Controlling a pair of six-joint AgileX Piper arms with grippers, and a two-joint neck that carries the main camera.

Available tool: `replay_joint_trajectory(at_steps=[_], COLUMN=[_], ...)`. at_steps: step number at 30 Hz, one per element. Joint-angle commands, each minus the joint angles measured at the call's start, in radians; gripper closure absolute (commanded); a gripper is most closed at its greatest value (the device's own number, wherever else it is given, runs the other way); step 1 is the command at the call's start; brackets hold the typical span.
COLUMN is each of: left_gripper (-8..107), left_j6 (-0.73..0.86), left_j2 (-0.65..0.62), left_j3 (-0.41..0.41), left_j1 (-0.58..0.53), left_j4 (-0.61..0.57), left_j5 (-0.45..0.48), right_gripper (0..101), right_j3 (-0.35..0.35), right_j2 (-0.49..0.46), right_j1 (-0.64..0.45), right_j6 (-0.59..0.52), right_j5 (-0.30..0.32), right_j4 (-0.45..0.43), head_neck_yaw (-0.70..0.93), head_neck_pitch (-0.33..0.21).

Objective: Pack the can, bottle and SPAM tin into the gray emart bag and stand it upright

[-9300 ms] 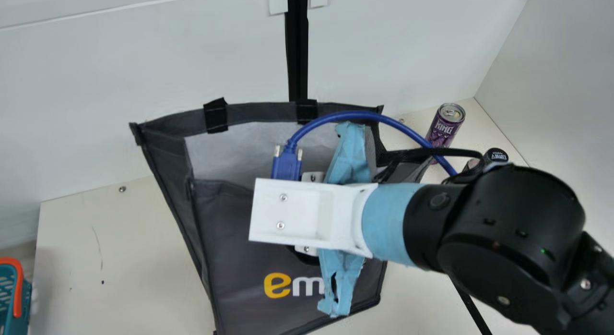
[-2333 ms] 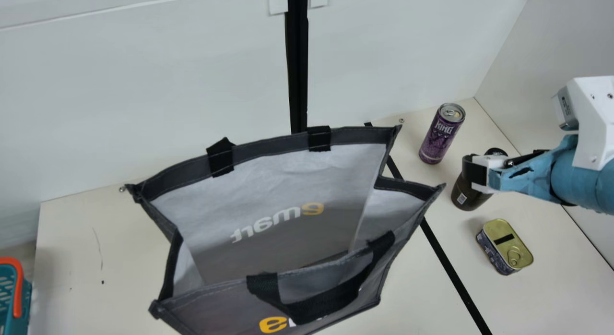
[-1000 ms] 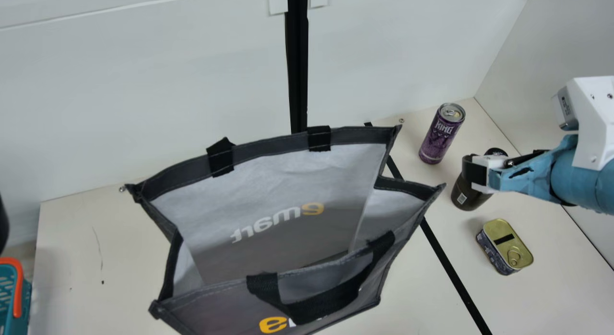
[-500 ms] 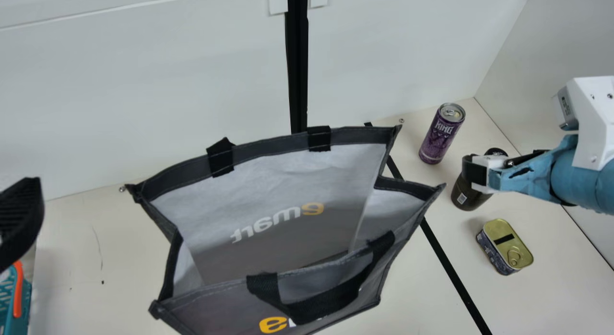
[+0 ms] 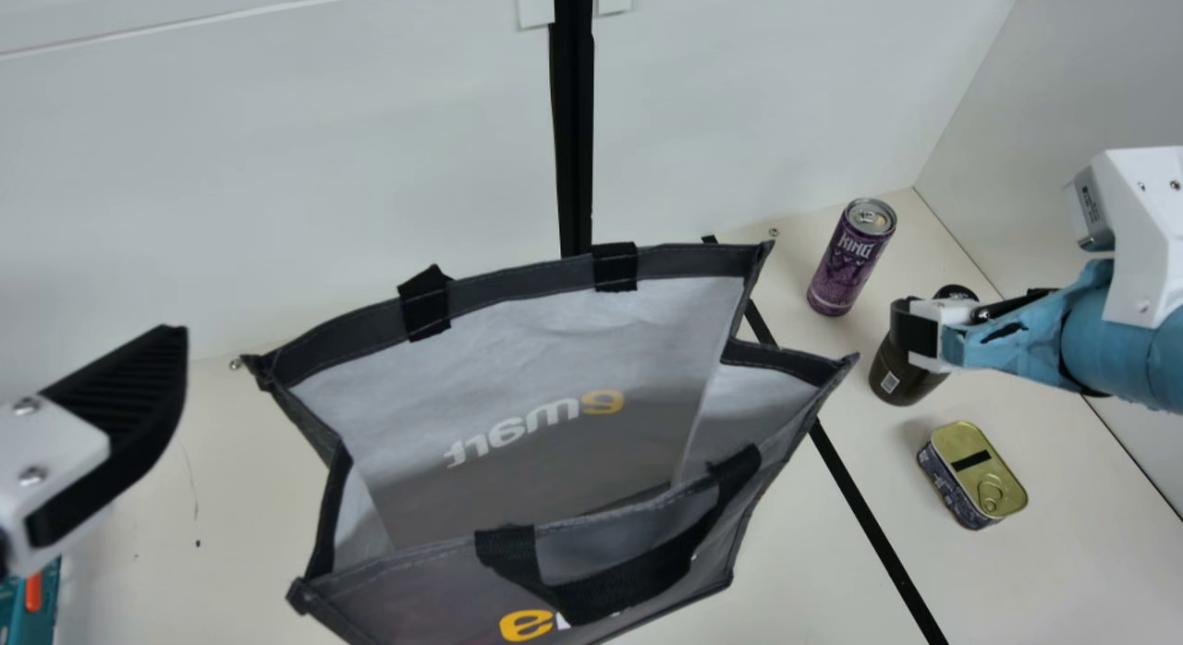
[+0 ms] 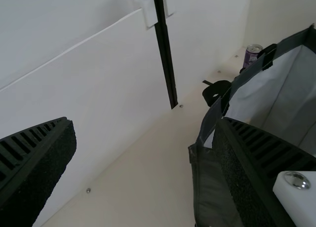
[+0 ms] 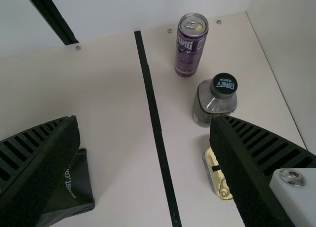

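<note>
My left gripper is at the left of the main view, beside the bag's left corner. In the left wrist view the left gripper stands open, one finger overlapping the bag. The gray emart bag stands upright, its mouth spread wide. At the right, my right gripper hangs over the dark bottle, partly hiding it. The right gripper is open and holds nothing in the right wrist view. The purple can stands behind the bottle; the SPAM tin lies in front of it.
White walls close off the back and right of the table. A teal basket with an orange handle sits at the lower left edge. A black strip runs between bag and tin.
The right arm, earlier over the bag, has moved away to the right. The bag's mouth has spread wider. My left gripper has come in from the left edge toward the bag.
</note>
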Motion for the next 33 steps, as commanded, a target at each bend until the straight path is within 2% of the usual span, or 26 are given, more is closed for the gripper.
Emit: replay_joint_trajectory(at_steps=[1,16,33], left_gripper=[9,9,9], left_j6=[-0.001,-0.023,0.003], left_j2=[0.010,0.096,0.179], left_j3=[-0.010,-0.077,-0.091], left_j1=[-0.024,-0.165,-0.262], left_j4=[0.005,0.036,0.018], left_j5=[-0.002,-0.002,-0.002], right_gripper=[6,6,6], right_j3=[0.000,0.000,0.000], right_j2=[0.000,0.000,0.000], right_j1=[0.000,0.000,0.000], right_j6=[0.000,0.000,0.000], right_j5=[0.000,0.000,0.000], right_j4=[0.000,0.000,0.000], head_neck_yaw=[-0.002,-0.002,-0.002], head_neck_pitch=[-0.023,-0.023,-0.023])
